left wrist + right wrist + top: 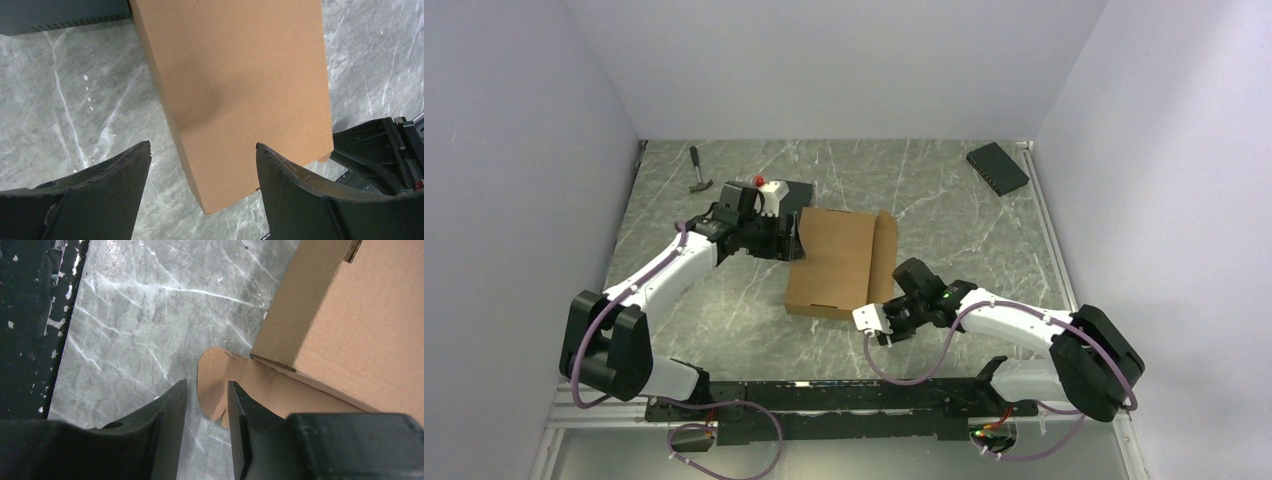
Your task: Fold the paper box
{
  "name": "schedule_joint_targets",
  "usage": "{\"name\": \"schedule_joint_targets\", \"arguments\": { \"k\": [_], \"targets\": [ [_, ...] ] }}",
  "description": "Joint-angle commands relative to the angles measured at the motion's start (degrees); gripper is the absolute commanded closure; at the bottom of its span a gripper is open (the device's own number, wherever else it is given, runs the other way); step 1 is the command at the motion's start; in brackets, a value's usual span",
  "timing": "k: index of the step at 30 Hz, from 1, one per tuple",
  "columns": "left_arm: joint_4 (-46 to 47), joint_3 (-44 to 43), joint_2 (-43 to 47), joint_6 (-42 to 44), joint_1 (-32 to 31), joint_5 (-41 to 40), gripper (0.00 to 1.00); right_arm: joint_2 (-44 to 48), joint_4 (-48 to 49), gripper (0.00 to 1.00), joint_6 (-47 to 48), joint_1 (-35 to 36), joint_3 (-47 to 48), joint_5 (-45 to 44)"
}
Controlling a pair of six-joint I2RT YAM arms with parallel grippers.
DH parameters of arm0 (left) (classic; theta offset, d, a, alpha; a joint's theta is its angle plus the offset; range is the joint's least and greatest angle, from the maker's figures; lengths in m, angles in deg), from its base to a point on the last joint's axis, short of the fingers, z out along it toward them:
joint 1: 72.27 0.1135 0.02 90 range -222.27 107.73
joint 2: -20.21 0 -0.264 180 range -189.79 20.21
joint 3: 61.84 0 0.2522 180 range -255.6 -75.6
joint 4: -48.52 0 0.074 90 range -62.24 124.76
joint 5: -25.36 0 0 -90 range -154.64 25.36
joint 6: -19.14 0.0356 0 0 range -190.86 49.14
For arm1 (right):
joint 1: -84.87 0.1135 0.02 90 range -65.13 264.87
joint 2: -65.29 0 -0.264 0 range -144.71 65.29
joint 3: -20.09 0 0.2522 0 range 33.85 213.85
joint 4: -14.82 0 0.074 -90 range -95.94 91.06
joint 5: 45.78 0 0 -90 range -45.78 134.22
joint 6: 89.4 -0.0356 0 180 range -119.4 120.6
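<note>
The paper box (834, 260) is a plain brown cardboard mailer lying in the middle of the table. My left gripper (789, 235) is at its far left side. In the left wrist view the jaws (202, 145) stand wide open above a corner of the box (240, 85), not touching it. My right gripper (899, 295) is at the near right corner. There its jaws (207, 382) are open by a narrow gap over a rounded tab (212, 370) that lies flat on the table beside the box's wall (370, 320).
A hammer (699, 170) lies at the far left and a flat black box (997, 167) at the far right. Another black box (789, 190) with a small red object (759, 181) sits just behind the left gripper. The black base rail (25, 315) runs along the near edge.
</note>
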Motion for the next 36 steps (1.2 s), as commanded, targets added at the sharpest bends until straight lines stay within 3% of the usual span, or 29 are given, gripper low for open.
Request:
{"name": "schedule_joint_targets", "arguments": {
  "k": [1,19,32,36],
  "targets": [
    [1.1,-0.5,-0.9,0.4,0.1,2.7,0.19,-1.3,3.0,0.63,-2.5,1.9,2.7,-2.3],
    [-0.1,-2.1,-8.7,-0.8,0.0,6.8,0.33,-3.0,6.5,0.86,-9.6,2.0,4.1,-7.5],
    [-1.0,-2.8,-11.5,-1.1,0.0,8.3,0.40,-4.7,6.2,1.00,-14.5,0.9,6.2,-6.5],
    [-1.1,-2.8,-11.9,-1.1,0.0,9.0,0.45,-5.9,6.0,1.00,-17.2,0.9,7.3,-7.0]
  ]
}}
